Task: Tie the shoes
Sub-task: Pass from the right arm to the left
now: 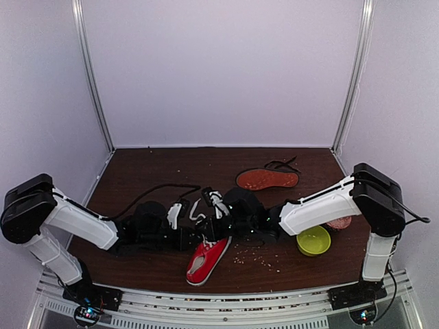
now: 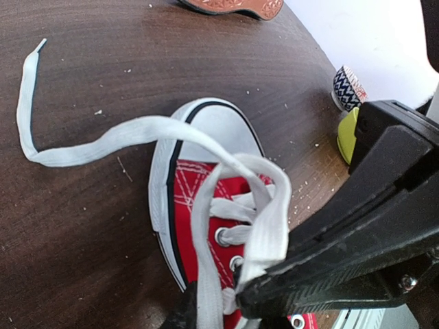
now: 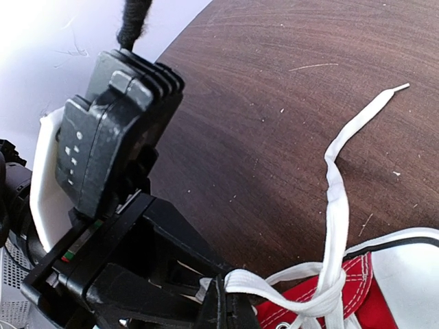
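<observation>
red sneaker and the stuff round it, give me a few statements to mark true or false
1. The red sneaker lies on the dark wooden table, white toe cap showing. True.
2. Its white lace is tied in a finished bow. False: the strands only cross over the eyelets, and one free end trails loose across the table.
3. The black shoe lies at the far side of the table with its reddish-brown sole turned up. True.
4. The yellow-green bowl sits to the left of the red sneaker. False: it sits to the sneaker's right.
</observation>
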Available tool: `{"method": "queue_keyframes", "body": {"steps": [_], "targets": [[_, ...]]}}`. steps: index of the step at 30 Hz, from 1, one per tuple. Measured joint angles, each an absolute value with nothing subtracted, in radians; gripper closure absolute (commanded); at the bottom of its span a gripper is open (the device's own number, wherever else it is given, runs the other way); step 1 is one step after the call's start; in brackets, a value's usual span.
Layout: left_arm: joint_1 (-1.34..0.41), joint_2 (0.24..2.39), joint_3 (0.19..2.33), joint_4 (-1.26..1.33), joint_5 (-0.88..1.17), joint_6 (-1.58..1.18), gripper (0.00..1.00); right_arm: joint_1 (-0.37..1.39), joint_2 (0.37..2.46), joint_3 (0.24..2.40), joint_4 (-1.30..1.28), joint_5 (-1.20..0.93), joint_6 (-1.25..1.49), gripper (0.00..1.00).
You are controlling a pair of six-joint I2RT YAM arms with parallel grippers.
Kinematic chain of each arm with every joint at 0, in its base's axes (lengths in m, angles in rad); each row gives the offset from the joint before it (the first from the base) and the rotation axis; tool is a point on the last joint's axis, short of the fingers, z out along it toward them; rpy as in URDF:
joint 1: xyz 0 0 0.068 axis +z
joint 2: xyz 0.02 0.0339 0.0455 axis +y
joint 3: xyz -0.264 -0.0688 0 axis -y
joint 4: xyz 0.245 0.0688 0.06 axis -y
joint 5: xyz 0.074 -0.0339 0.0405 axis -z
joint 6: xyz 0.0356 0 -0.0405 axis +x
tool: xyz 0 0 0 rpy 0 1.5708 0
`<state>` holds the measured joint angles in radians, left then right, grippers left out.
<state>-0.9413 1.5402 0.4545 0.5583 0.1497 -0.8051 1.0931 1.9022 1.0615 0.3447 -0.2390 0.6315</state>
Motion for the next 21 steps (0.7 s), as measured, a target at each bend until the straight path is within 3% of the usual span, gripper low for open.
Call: {"method": "queue_keyframes", "body": {"steps": [9,17,21], "targets": [[-0.936,1.559,0.46,0.577,0.149,-0.795,1.0,1.091,1.9,1.056,0.345,-0.235,0.632,1.0],[-0.935,1.557,0.462,0.582,0.149,-0.793,1.0,1.09,1.883,1.038,0.347,-0.23,0.632,1.0],[-0.935,1.529,0.462,0.541,0.146,-0.79,1.0,1.089,1.866,1.031,0.328,-0.224,0.627,0.8]]}}
